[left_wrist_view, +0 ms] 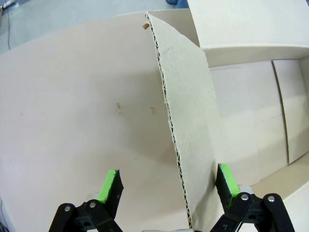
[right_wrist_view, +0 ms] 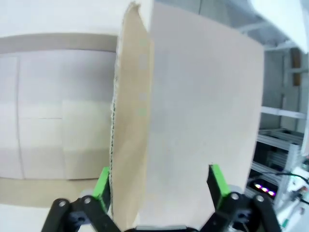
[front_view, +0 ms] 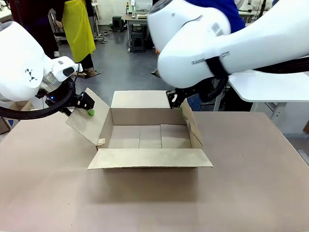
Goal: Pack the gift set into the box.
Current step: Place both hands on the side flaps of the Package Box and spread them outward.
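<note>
The brown cardboard box (front_view: 149, 159) stands open in the middle of the table, the left and front flaps spread and its inside empty. My left gripper (front_view: 87, 107) is open and straddles the top edge of the left flap (front_view: 83, 123). In the left wrist view that flap (left_wrist_view: 190, 121) runs up between the green pads of the left gripper (left_wrist_view: 169, 181), close to the right pad. My right gripper (front_view: 176, 99) is open astride the right flap (front_view: 193, 126). From the right wrist, this flap (right_wrist_view: 193, 106) stands between the right gripper's (right_wrist_view: 159, 181) pads. The gift set is out of view.
The tan table (front_view: 48, 193) has bare surface in front of and beside the box. A white table (front_view: 270, 87) stands at the far right. A person in a yellow apron (front_view: 77, 29) stands far back left, and blue clothing (front_view: 234, 12) shows behind my right arm.
</note>
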Motion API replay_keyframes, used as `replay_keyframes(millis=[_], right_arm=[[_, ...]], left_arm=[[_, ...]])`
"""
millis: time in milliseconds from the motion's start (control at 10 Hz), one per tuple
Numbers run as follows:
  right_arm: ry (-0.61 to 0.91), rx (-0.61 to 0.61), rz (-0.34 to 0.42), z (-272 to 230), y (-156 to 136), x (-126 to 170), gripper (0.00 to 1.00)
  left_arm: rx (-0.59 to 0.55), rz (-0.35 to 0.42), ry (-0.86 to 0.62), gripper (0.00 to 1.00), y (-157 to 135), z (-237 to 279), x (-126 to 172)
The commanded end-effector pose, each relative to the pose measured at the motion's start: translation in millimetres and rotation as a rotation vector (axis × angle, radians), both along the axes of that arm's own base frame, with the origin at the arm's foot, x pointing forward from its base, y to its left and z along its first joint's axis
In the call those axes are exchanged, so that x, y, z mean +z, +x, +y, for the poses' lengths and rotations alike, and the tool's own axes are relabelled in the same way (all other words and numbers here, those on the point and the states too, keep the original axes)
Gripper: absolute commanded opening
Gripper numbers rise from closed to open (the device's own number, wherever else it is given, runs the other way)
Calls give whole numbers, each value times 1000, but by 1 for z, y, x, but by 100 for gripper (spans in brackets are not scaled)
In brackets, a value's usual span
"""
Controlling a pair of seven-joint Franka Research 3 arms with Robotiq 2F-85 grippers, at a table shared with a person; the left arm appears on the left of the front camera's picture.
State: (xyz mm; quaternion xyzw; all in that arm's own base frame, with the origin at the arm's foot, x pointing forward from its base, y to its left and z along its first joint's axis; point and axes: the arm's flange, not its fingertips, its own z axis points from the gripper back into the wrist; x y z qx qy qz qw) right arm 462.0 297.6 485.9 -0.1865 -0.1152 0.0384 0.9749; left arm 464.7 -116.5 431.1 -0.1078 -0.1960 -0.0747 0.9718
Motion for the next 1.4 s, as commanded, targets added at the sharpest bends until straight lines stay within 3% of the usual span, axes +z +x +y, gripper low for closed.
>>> replay_keyframes(millis=[0,200,500,700,800,1300], right_arm=[[153,-13,-16,-43,-12,4,100],[260,-74,26,-99,-12,-2,100],[464,-129,26,-179,-17,-13,100],[684,-22,31,-198,-20,-43,100],[465,-154,16,-186,-9,-16,100],[465,-154,16,-186,-9,-16,100]], left_arm=[[12,5,8,100,-2,-1,0],[12,5,8,100,-2,-1,0],[12,5,8,100,-2,-1,0],[12,5,8,100,-2,-1,0],[12,5,8,100,-2,-1,0],[12,5,8,100,-2,-1,0]])
